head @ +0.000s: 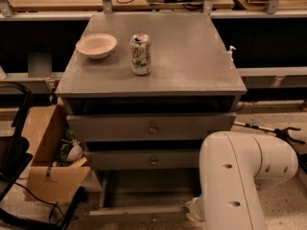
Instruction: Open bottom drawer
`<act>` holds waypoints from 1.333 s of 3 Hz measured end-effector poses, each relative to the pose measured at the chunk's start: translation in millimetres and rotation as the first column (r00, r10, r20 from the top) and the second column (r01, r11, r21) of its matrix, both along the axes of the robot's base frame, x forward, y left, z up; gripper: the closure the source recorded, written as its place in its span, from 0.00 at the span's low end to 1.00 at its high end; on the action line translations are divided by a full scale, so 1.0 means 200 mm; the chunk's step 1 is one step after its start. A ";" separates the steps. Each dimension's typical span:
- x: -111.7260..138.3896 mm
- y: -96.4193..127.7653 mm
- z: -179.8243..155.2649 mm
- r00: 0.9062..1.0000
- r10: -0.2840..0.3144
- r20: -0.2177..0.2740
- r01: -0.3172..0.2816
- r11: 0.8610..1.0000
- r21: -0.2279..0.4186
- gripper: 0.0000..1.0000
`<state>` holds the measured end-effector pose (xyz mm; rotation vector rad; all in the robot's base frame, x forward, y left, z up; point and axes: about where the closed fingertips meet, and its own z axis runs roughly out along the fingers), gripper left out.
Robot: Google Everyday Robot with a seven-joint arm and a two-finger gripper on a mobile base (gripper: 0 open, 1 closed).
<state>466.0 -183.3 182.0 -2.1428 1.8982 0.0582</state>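
Observation:
The bottom drawer (139,213) is the lowest of three grey drawers in the cabinet. It stands pulled out, and its shallow grey tray (148,188) shows from above. The middle drawer (144,160) and the top drawer (148,127) are pushed in, each with a small round knob. My white arm (240,176) fills the lower right. My gripper (193,210) sits low at the right front corner of the bottom drawer and is mostly hidden behind the arm.
A cream bowl (96,45) and a drink can (140,54) stand on the cabinet top (192,56). An open cardboard box (48,152) with clutter sits on the floor at the left, beside a black frame (14,152). A black-tipped tool (276,131) lies at the right.

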 end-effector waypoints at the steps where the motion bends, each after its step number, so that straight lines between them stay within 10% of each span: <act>1: 0.00 0.00 0.00 1.000 0.000 0.000 0.000 1.000 0.000 1.00; 4: -0.01 0.01 -0.01 1.000 0.001 -0.004 -0.001 1.000 0.001 0.19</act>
